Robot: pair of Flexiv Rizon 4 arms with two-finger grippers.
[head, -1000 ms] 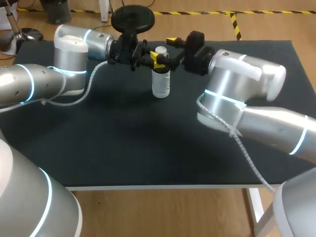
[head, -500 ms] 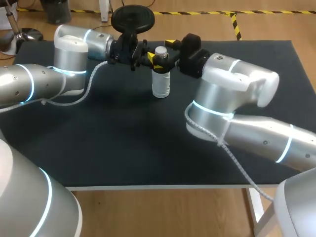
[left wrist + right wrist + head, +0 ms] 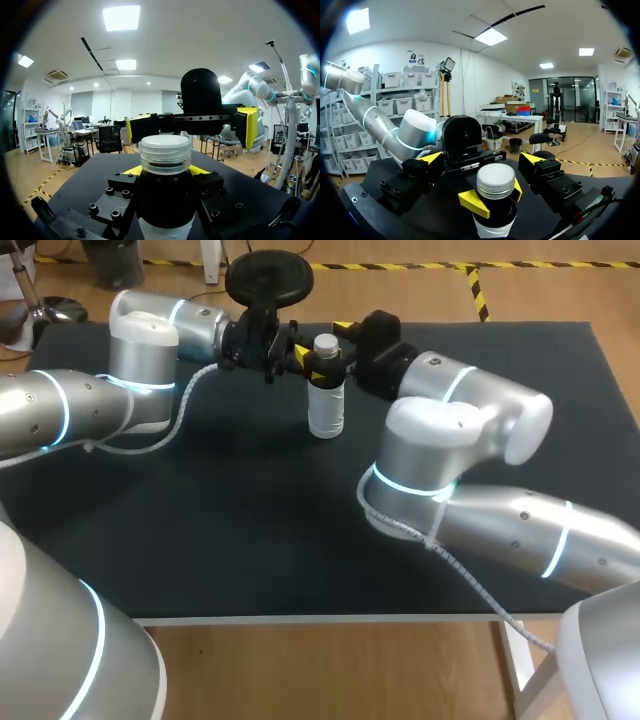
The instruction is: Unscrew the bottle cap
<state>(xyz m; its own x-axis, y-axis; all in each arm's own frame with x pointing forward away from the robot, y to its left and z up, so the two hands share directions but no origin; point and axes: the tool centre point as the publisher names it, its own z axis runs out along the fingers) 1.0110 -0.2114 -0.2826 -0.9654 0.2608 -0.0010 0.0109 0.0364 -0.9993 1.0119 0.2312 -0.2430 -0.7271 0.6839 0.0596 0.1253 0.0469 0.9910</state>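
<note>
Left claw (image 3: 166, 170) looks clenched on the bottle (image 3: 165, 202), I reckon; right claw (image 3: 481, 158) released, straddling the cap (image 3: 495, 181).

A bottle (image 3: 165, 200) with a white body and a white ribbed cap (image 3: 165, 154) stands upright, pinched at the neck between the left gripper (image 3: 166, 172) fingers, whose yellow tips (image 3: 131, 170) peek out on either side just below the cap. Just beyond it the right gripper (image 3: 190, 125) faces this way at cap height, its two yellow-tipped fingers spread wide and clear of the cap. Under both lies the black table (image 3: 85, 175).
</note>
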